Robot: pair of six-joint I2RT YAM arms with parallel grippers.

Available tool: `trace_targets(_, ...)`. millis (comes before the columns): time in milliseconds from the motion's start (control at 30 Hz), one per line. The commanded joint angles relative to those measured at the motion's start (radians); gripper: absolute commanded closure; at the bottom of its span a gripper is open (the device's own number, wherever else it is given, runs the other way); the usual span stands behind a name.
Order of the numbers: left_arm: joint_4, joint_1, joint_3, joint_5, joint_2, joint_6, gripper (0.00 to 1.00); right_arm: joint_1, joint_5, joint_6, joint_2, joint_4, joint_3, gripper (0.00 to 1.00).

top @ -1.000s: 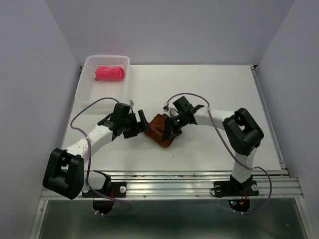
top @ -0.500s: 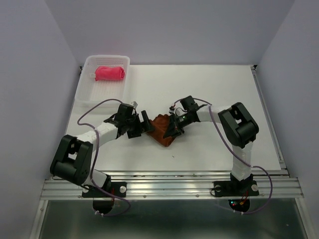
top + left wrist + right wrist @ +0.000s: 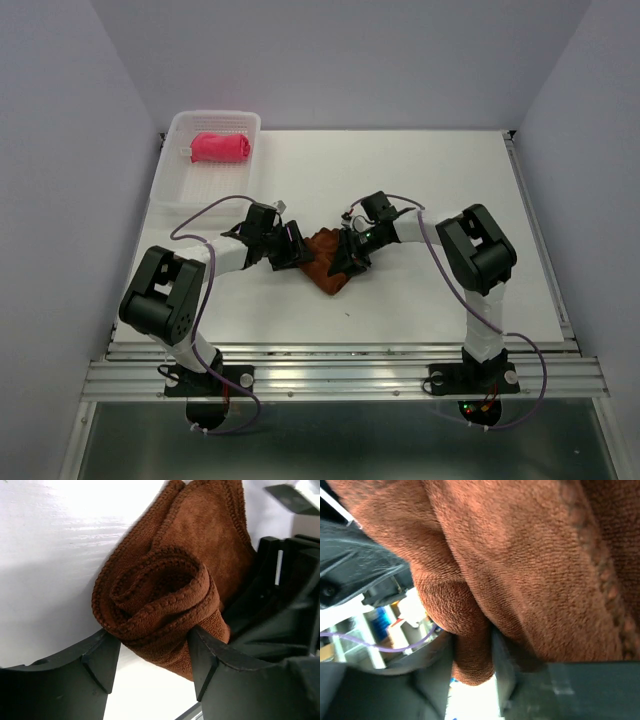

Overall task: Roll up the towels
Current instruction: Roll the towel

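Pink towel (image 3: 220,147): rolled, in the basket (image 3: 176,192), well left of and behind the brown towel (image 3: 326,268).
Left jaws: pinching the brown towel's rolled left end.
Brown towel: partly rolled, on the surface (image 3: 440,190).
Right jaws: at its right edge, cloth between them; cannot tell whether they grip.

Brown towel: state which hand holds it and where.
The left hand clamps the brown towel by its rolled end; a fold lies inside the right hand, grip uncertain.

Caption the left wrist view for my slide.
Left gripper pinches the rolled end of the brown towel.
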Motion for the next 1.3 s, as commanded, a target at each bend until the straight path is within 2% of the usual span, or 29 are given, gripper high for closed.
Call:
trace_targets(0, 0.013, -0.003, 0.043, -0.025, 0.052, 0.008, 0.38, -0.007, 0.146, -0.098, -0.095, -0.062, 0.056, 0.55)
trace_targets(33, 0.001, -0.003, 0.057, -0.033, 0.061, 0.012, 0.39, -0.007, 0.158, -0.106, -0.136, -0.07, 0.058, 0.5)
trace_targets(200, -0.047, -0.015, 0.071, -0.092, 0.066, 0.012, 0.4, 0.007, 0.374, -0.206, -0.3, -0.116, 0.026, 0.41)
trace_targets(267, -0.056, -0.017, 0.08, -0.097, 0.066, 0.006, 0.4, 0.041, 0.435, -0.244, -0.354, -0.124, 0.015, 0.35)
trace_targets(433, -0.103, -0.023, 0.094, -0.099, 0.067, -0.003, 0.41, 0.224, 0.705, -0.379, -0.452, -0.165, 0.035, 0.36)
trace_targets(500, -0.12, -0.028, 0.098, -0.109, 0.058, -0.006, 0.41, 0.332, 0.884, -0.445, -0.467, -0.161, 0.041, 0.36)
trace_targets(700, -0.142, -0.034, 0.094, -0.126, 0.024, -0.015, 0.41, 0.452, 1.096, -0.523, -0.431, -0.118, 0.03, 0.38)
trace_targets(967, -0.151, -0.038, 0.103, -0.141, 0.012, -0.02, 0.4, 0.519, 1.268, -0.623, -0.302, -0.067, -0.028, 0.37)
trace_targets(1267, -0.163, -0.037, 0.124, -0.119, 0.032, -0.026, 0.4, 0.539, 1.342, -0.649, -0.271, 0.04, -0.171, 0.37)
